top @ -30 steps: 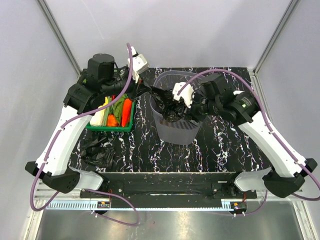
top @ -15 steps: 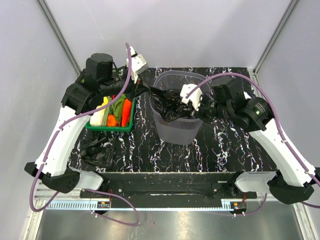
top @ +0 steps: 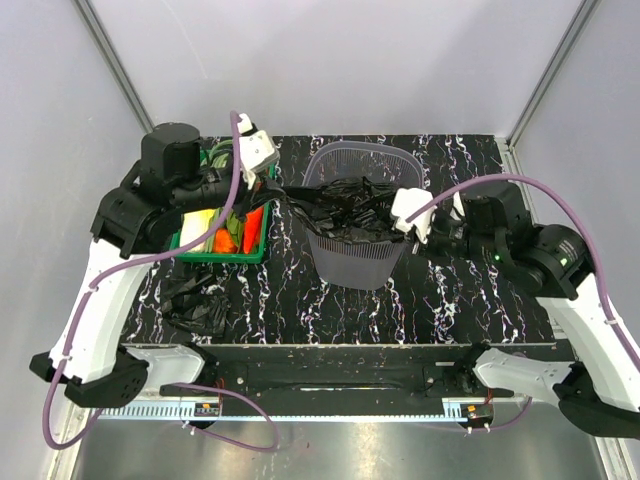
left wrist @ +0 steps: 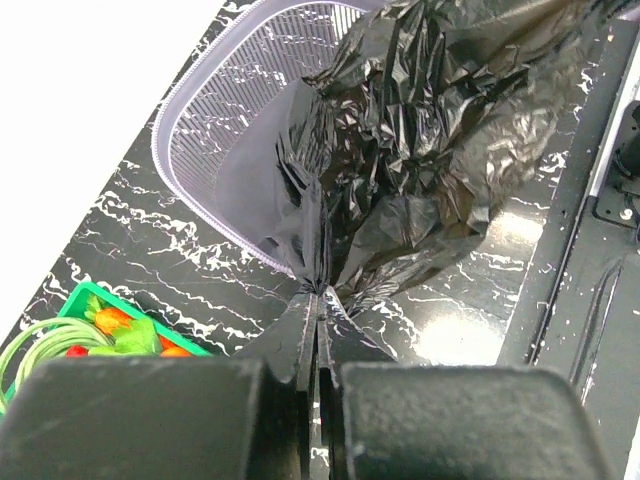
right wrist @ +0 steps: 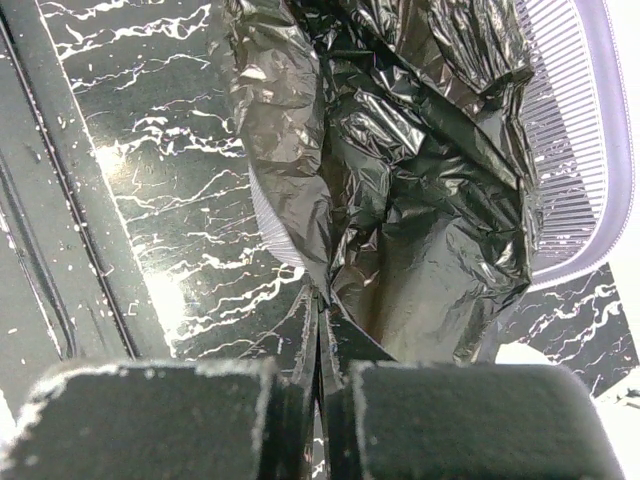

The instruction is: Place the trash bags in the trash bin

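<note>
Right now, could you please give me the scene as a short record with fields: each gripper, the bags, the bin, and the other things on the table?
left gripper: shut on one edge of the black trash bag
right gripper: shut on the opposite edge of the same bag
held bag: stretched between both grippers over the mouth of the grey mesh trash bin
second trash bag: crumpled on the marbled table, outside the bin
green crate: holds vegetables, left of the bin
</note>
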